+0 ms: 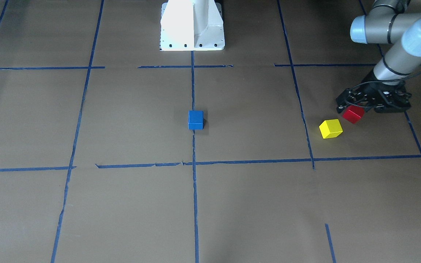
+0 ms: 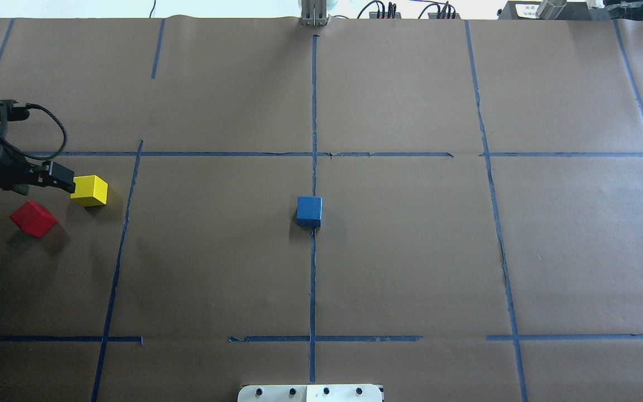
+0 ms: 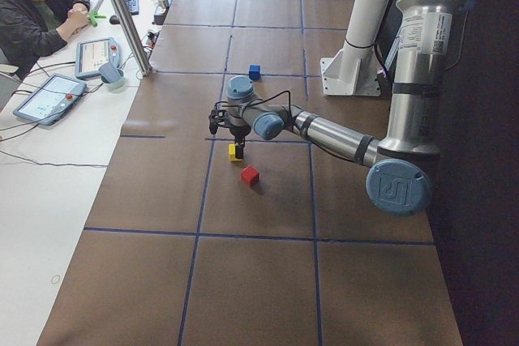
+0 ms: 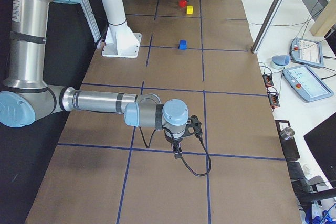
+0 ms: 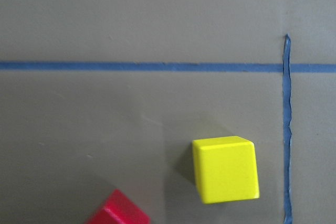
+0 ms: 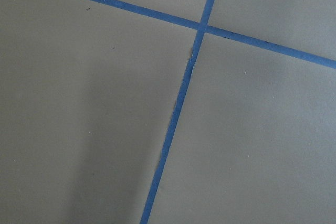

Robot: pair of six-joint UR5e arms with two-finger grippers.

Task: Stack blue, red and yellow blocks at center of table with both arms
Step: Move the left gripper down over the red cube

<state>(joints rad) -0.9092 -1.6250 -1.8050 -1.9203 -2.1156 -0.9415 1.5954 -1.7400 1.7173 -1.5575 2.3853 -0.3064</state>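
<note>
**Block layout at the counter.** The blue block [image 2: 309,210] rests alone at the centre of the counter [image 2: 411,251], on the middle tape line [image 2: 313,279]. The yellow block [image 2: 90,190] and red block [image 2: 33,218] lie near each other but not touching at the robot's left end. The left gripper [image 2: 65,180] hangs above them with its tip just beside the yellow block and no block in its grasp. How far its jaws are parted cannot be told. The right gripper [image 4: 177,153] hovers over bare counter, well apart from all three blocks, and its jaws likewise cannot be judged. What looks like a pale-blue cup [image 3: 113,77] stands on the white desk [image 3: 49,168] alongside, its contents hidden.
</note>
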